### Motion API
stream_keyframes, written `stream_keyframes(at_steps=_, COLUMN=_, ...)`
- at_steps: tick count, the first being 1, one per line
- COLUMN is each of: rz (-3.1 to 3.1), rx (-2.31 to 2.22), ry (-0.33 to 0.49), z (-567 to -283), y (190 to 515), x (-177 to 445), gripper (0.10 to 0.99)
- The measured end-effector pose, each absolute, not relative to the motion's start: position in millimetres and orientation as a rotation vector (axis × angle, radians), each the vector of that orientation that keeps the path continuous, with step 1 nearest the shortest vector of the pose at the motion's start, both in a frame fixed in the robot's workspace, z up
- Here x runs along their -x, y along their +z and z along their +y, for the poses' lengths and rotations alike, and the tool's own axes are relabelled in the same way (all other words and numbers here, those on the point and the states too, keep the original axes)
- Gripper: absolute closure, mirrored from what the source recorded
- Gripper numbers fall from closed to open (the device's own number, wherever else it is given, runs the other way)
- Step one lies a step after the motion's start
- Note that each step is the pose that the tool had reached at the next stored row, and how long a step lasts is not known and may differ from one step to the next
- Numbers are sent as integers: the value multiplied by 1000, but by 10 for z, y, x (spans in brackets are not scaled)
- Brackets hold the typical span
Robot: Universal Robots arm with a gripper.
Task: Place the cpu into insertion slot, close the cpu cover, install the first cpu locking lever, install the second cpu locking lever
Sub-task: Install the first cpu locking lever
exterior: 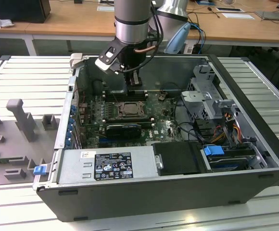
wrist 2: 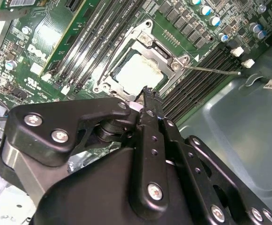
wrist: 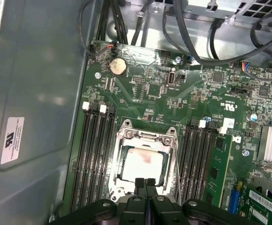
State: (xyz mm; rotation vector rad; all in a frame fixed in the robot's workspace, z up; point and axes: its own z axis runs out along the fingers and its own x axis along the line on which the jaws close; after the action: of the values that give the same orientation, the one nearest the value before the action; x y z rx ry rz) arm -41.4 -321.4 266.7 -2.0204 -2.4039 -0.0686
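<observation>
Arm is down inside the open case (exterior: 178,197), gripper (wrist: 145,182) over the slot (exterior: 128,109). Fingers are pressed together with nothing between them. In both wrist views the tips sit at the near edge of the cover (wrist: 145,137), touching it or just above; cannot tell which. Cpu (wrist: 143,161) lies flat in the slot, its pale top showing through the cover's window, and the cover looks down over it. One lever (wrist 2: 213,71), a thin wire rod, angles out from a socket corner across the memory slots (wrist: 96,150), apparently unlatched. Judgement: placing is done, cover closing is done or nearly so, lever work is not yet done. For this step the shut fingers serve as a pusher. Hold them shut, press straight down on the cover's metal rim and not on the cpu top, go slowly, and check that the frame seats evenly all round. Keep the tips off the memory slots just beside the socket.
</observation>
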Motion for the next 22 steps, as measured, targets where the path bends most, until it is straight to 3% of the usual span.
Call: stream_keyframes(at_steps=22, rz=-2615, rx=1730, ry=-68, z=-3214, y=2667, x=414, gripper=980)
